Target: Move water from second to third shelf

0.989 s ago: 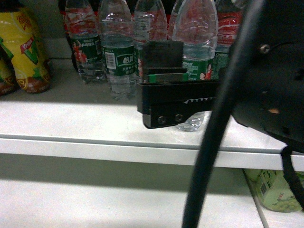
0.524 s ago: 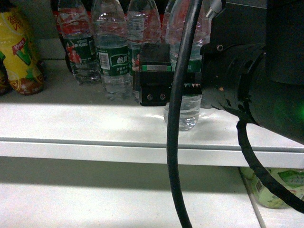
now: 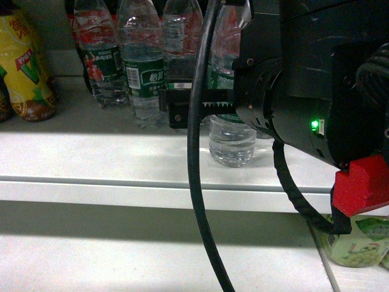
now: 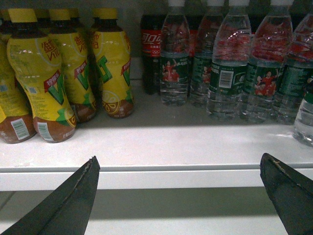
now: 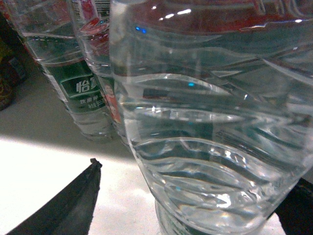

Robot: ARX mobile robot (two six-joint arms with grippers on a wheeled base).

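Note:
One water bottle (image 3: 231,143) stands forward of the row on the white shelf (image 3: 121,164), clear and ribbed with a green label. My right gripper (image 3: 219,108) is open around its middle. In the right wrist view this bottle (image 5: 210,147) fills the space between the jaws of the right gripper (image 5: 195,188); the left finger (image 5: 73,205) is apart from it, and the right finger shows only at the frame edge. My left gripper (image 4: 179,164) is open and empty in front of the shelf edge (image 4: 171,171). The forward bottle (image 4: 305,117) shows at that view's right edge.
Several more water bottles (image 4: 230,73) line the shelf behind. Yellow drink bottles (image 4: 54,73) stand at the left, a cola bottle (image 4: 150,49) to their right. My right arm and its black cable (image 3: 197,182) block much of the head view. A green-labelled bottle (image 3: 355,243) sits on the lower shelf.
My right arm has pushed forward and left toward the shelf, bringing its open jaws around the forward water bottle. The bottle has not moved.

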